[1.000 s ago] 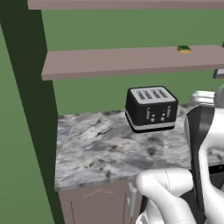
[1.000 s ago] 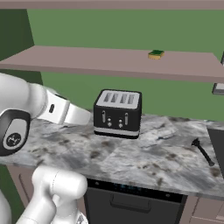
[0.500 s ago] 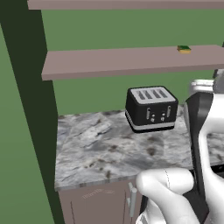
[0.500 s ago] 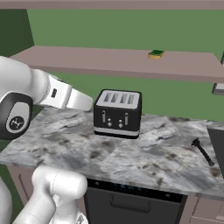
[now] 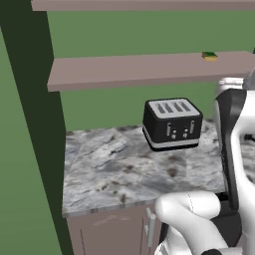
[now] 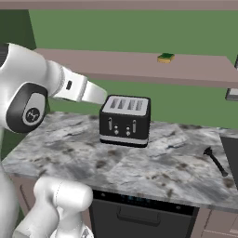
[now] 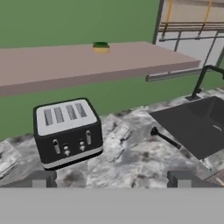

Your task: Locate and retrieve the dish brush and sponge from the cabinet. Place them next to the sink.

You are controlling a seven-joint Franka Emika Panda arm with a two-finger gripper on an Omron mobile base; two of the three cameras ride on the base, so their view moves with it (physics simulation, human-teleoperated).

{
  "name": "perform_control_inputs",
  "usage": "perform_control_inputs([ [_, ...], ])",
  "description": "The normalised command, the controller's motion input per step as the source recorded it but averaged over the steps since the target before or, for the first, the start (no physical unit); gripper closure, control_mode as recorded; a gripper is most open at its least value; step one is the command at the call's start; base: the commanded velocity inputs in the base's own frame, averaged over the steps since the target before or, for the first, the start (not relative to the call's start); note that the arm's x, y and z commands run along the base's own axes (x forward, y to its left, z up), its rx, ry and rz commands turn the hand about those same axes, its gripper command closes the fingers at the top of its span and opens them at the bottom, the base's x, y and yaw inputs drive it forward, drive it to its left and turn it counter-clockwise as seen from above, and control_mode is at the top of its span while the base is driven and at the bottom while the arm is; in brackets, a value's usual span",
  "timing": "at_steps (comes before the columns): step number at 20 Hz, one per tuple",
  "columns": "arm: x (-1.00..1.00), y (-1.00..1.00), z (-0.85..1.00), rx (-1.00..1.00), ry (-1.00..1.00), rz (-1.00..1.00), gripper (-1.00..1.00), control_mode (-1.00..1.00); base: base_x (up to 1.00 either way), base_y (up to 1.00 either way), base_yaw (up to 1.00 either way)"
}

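The sponge (image 7: pixel 101 47) (image 5: pixel 209 56) (image 6: pixel 166 58), green over yellow, lies on the cabinet's lower mauve-brown shelf (image 7: pixel 65 65) (image 5: pixel 149 70) (image 6: pixel 139 65), above and right of the toaster. On the marble counter lies the black dish brush (image 7: pixel 165 138) (image 6: pixel 216 161), just left of the dark sink (image 7: pixel 197 124). My gripper (image 7: pixel 111 180) is open and holds nothing. It hangs over the counter's front, at about the shelf's height and short of the sponge, looking at the toaster and the shelf.
A black four-slot toaster (image 7: pixel 68 131) (image 5: pixel 172 123) (image 6: pixel 125 121) stands on the counter (image 6: pixel 153 162) under the shelf. A dark faucet (image 7: pixel 205 74) rises behind the sink. A second shelf board (image 5: pixel 139 5) runs higher up. The dark green side panel (image 5: pixel 30 99) closes the left.
My arm has swung upward; its forearm sits higher in the right base view. Sponge, brush and toaster have stayed where they were.
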Motion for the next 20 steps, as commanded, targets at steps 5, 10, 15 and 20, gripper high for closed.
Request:
perform_control_inputs([
  [5,0.33,-0.12,0.08,0.04,-0.03,0.06,-1.00,-1.00,0.00,0.00,0.00],
  [10,0.42,-0.12,0.01,0.01,-0.11,0.02,-1.00,-1.00,0.00,0.00,0.00],
  [15,0.41,-0.09,0.09,0.00,-0.09,0.00,-1.00,-1.00,0.00,0.00,0.00],
  [20,0.41,-0.08,0.24,-0.04,0.01,0.00,-1.00,-1.00,0.00,0.00,0.00],
])
